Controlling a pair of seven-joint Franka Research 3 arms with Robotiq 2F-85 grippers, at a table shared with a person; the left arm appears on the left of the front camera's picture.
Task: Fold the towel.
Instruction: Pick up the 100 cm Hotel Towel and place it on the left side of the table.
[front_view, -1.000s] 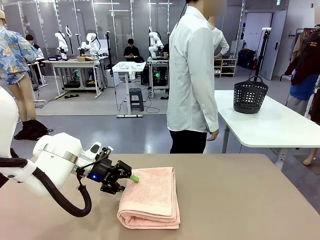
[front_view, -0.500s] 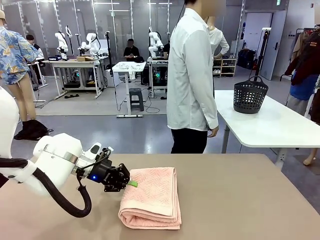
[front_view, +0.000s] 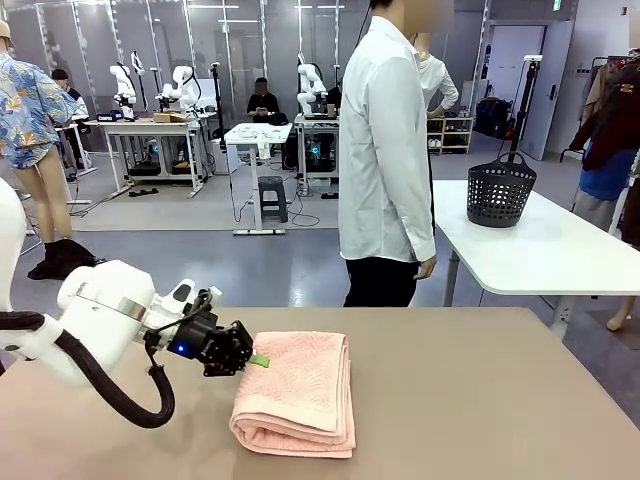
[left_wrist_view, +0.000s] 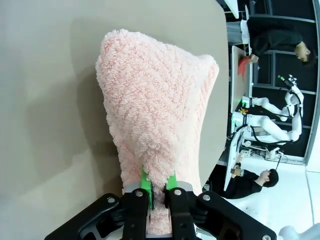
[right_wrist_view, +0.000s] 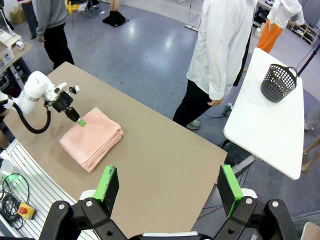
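Observation:
The towel (front_view: 295, 395) is pale salmon-pink and lies folded in a thick stack on the brown table (front_view: 500, 400), left of centre. My left gripper (front_view: 257, 361) sits at the towel's left edge, its green pads pinching the cloth. In the left wrist view the towel (left_wrist_view: 155, 100) rises away from the two fingers (left_wrist_view: 145, 181), which stand close together with terry cloth between them. My right gripper (right_wrist_view: 168, 185) hangs open high above the table, looking down on the towel (right_wrist_view: 91, 137) and on the left gripper (right_wrist_view: 80, 121).
A person in a white shirt (front_view: 385, 150) stands at the table's far side, hands down. A dark basket (front_view: 500, 190) rests on a white table (front_view: 560, 250) behind at right. Bare tabletop stretches to the right of the towel.
The left gripper has barely moved, just a touch left and up, at the towel's edge. The towel has slid slightly left with it. The person has hardly moved.

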